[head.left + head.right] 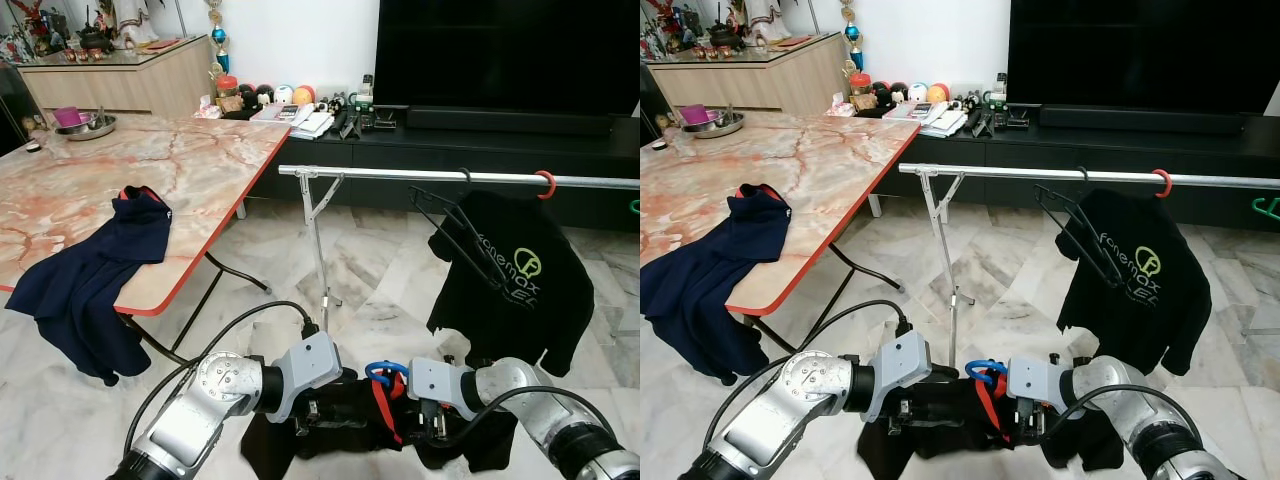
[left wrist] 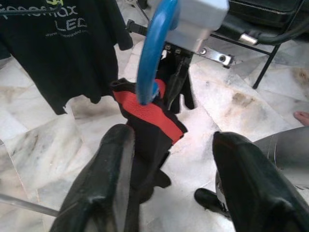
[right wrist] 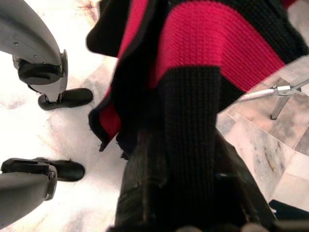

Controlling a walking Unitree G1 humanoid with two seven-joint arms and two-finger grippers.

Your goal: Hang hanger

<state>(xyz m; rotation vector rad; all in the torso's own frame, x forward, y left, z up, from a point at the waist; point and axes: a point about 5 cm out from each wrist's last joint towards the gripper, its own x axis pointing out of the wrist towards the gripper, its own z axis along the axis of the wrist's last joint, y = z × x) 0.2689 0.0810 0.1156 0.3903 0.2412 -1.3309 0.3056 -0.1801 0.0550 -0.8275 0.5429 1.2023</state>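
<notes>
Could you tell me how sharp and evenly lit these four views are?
Left eye view: sharp, even daylight, soft sheen on the marble table. Right eye view: the same. Left wrist view: the black fingers and blue hanger hook are soft, the floor crisper. Right wrist view: the red-and-black garment is sharp, the floor overexposed to white at left.

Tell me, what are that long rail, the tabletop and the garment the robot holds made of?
The rail looks like bare metal: silvery, with a dull shine. The tabletop looks like polished marble or an imitation, veined pink and cream. The red-and-black garment is knitted fabric; its ribbed stitches show.
</notes>
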